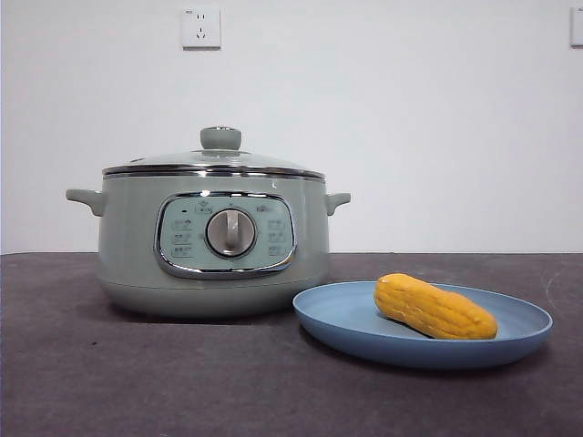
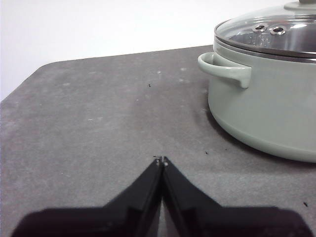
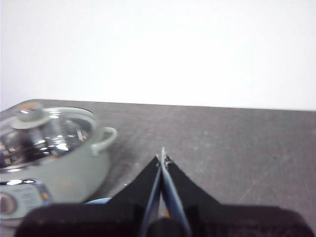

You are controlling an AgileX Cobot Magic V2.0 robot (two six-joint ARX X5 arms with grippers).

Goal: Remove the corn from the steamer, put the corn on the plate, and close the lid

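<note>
Basically done: corn (image 1: 434, 308) lies on plate (image 1: 528, 334), long axis left-right, right of steamer (image 1: 214, 246); lid (image 1: 214, 164) seated. Left hand (image 2: 162, 160) and right hand (image 3: 162, 157) clenched, empty, clear of everything.

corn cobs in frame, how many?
1. The corn lies on the plate, beside the steamer. The lid is on; through its glass the wrist views show no cob, though much of the inside is hidden.
</note>
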